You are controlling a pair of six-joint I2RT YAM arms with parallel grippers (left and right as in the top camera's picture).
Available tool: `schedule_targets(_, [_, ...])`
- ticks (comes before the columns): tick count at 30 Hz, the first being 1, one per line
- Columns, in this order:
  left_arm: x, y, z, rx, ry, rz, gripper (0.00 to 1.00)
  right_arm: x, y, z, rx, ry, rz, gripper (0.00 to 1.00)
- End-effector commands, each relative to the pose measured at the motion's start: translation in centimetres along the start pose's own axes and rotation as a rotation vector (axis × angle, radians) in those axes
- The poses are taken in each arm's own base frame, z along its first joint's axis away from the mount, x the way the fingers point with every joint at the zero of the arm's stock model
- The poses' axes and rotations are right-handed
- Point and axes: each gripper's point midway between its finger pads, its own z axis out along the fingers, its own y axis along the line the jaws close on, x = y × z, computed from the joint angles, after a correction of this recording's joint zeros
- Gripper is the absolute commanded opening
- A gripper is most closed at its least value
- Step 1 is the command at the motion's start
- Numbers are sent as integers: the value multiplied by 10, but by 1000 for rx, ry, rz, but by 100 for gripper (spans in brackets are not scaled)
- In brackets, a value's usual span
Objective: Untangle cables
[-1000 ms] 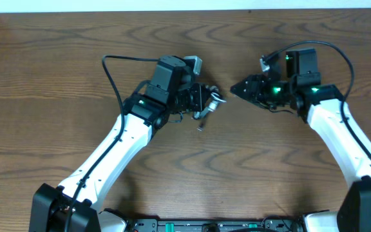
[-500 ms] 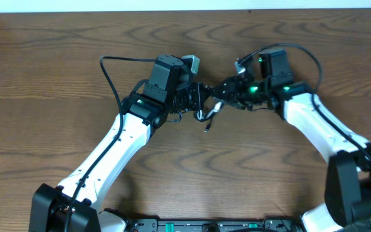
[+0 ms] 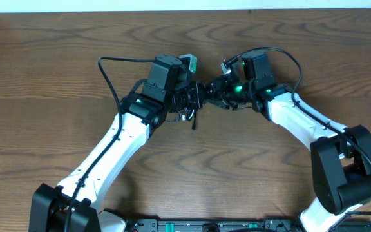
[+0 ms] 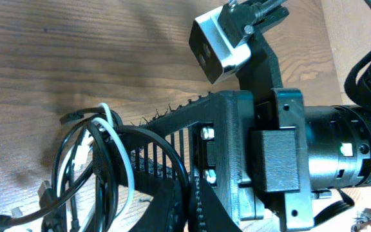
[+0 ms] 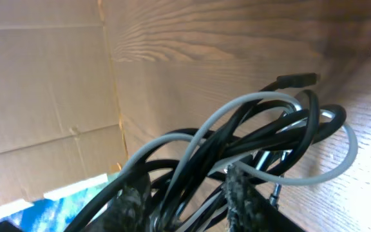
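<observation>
We see the two hands meeting tip to tip over the middle of the worktop (image 3: 57, 64), with the cables (image 3: 191, 116) bunched between them. The left hand (image 3: 196, 102) is closed on the cables, and a short black end hangs from it toward the wood. In the left wrist view the black and white cords loop out to one side of its fingers. The right hand (image 3: 212, 96) reaches in from the other side. In its wrist view the rough pads (image 5: 240, 193) stand a little apart with several cords running through the gap. We cannot tell whether they are pressing on the cords. The white cord (image 5: 343, 161) arcs out past the black loops, and a black plug (image 5: 298, 79) sticks out beyond them.
</observation>
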Motion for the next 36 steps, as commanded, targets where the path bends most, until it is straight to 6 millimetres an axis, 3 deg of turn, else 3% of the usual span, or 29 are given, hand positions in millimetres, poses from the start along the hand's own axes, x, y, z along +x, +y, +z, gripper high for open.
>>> schedule_targets(1, [-3,-5,0,19,1,-4,7,1,-7,6,49,-11,31,32])
schedule_targets(7, [-2,-5,0,19,1,-5,8,8,-26,12,164,-34,21,27])
schedule_targets(16, [-3,-3,0,8,-3,-5,8,30,-80,12,358,-43,74,15])
schedule_targets(24, [-4,23,-3,-113,-19,-33,7,38,-124,2,487,-88,97,1])
schedule_targets(29, [5,47,-8,-225,14,40,8,26,-114,-7,446,-69,-11,1])
schedule_targets(32, [14,64,-13,-311,55,119,7,14,-96,-33,454,-68,-61,1])
schedule_targets(36, [15,83,-21,-390,64,99,8,0,-73,-77,522,-105,-70,1])
